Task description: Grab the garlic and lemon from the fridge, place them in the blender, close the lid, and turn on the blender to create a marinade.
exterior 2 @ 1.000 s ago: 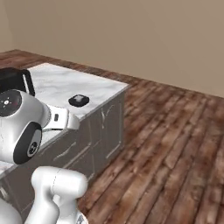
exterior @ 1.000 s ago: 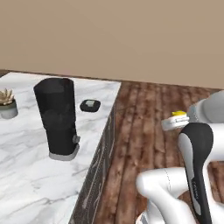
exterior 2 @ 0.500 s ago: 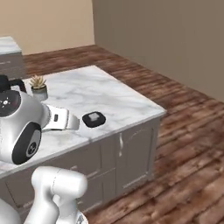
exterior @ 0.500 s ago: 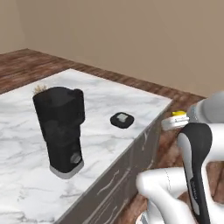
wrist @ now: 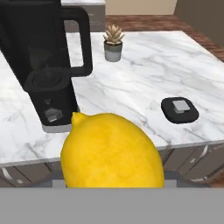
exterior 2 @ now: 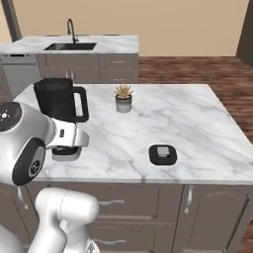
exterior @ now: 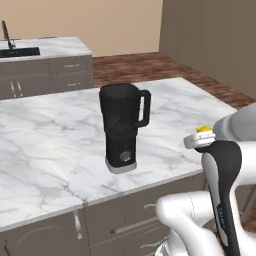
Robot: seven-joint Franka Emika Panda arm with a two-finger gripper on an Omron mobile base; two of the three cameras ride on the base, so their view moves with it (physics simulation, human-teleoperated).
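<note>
Item 1: lemon (wrist: pixel 113 151), clamped in the gripper (exterior: pixel 202 134), off the counter's (exterior 2: pixel 197 123) near edge.
Item 2: blender (exterior: pixel 121 127), jar open-topped, near that edge; lies ahead of the lemon and to its left in the hand view, mouth higher.
Item 3: lid (exterior 2: pixel 162 154), flat, near edge, right of blender.

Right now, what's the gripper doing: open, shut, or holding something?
Gripper: shut on the lemon, carried in front of the blender.
</note>
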